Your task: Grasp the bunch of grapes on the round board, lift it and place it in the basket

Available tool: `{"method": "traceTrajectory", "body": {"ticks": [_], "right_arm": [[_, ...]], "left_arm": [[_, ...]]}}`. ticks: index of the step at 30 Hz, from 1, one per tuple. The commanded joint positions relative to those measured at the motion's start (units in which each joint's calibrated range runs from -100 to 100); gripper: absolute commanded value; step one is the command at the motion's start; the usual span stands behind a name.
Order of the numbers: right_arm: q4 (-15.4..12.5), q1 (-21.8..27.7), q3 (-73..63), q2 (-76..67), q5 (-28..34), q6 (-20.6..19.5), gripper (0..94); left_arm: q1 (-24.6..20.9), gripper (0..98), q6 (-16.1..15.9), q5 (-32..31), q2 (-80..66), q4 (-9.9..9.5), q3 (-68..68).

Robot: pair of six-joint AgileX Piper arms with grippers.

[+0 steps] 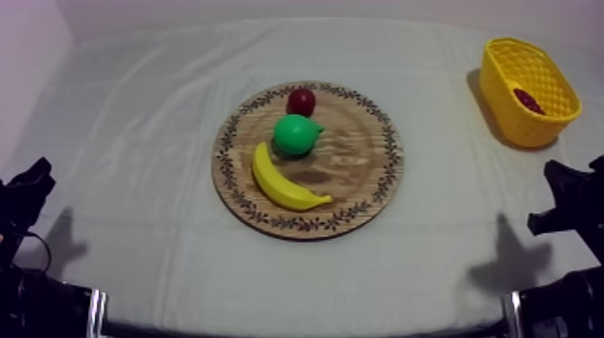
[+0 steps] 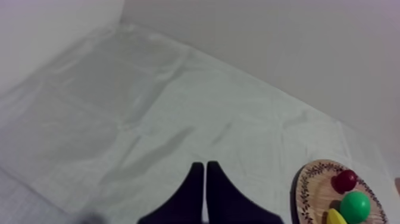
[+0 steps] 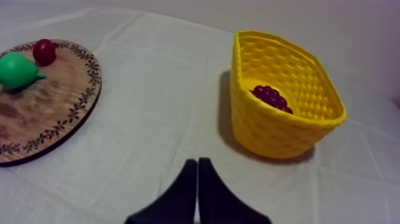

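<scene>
banana | green pear just beside it | small red fruit

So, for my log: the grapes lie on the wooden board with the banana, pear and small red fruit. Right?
No: the bunch of grapes lies in the yellow basket, per the right wrist view. The banana, pear and small red fruit are on the wooden board.

grapes half hidden in basket, banana cropped
</scene>
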Motion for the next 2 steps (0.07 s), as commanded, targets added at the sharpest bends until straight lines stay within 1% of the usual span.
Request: {"method": "traceTrajectory", "body": {"ticks": [1, 2], "right_arm": [[-0.05, -0.04, -0.05, -0.04, 0.16, 0.03, 0.4], [-0.05, -0.04, -0.05, -0.04, 0.16, 0.03, 0.4]], "left_arm": [[-0.03, 0.1, 0.01, -0.01, 0.05, 0.01, 0.00], [-0.03, 0.1, 0.01, -0.01, 0.05, 0.01, 0.00]]}}
